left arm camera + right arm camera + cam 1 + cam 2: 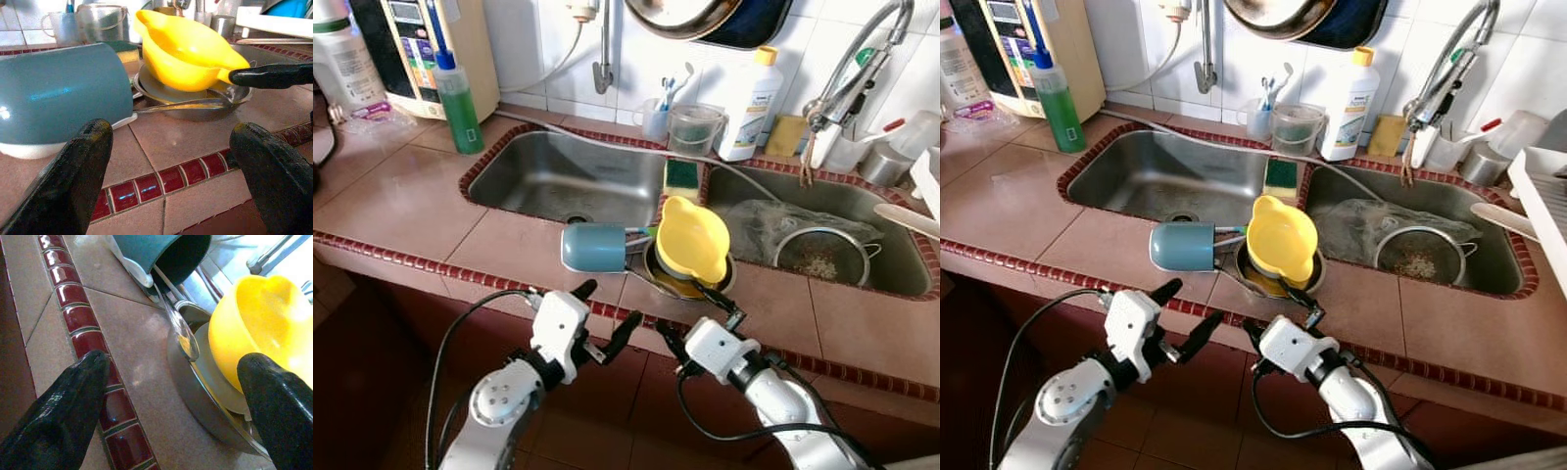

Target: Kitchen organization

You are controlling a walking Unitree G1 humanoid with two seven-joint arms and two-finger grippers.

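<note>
Yellow bowl (692,238) tilts in steel pan (658,279) — blue cup (594,247) beside; both tools spread wide.

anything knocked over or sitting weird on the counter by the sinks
Yes. The blue cup lies on its side on the counter, mouth toward the metal pan. The yellow bowl sits tilted in that pan, not flat, and a spoon rests across the pan's rim.

I see a green bottle (458,103) at my far left, and a white bottle (750,105) behind the sinks.
</note>
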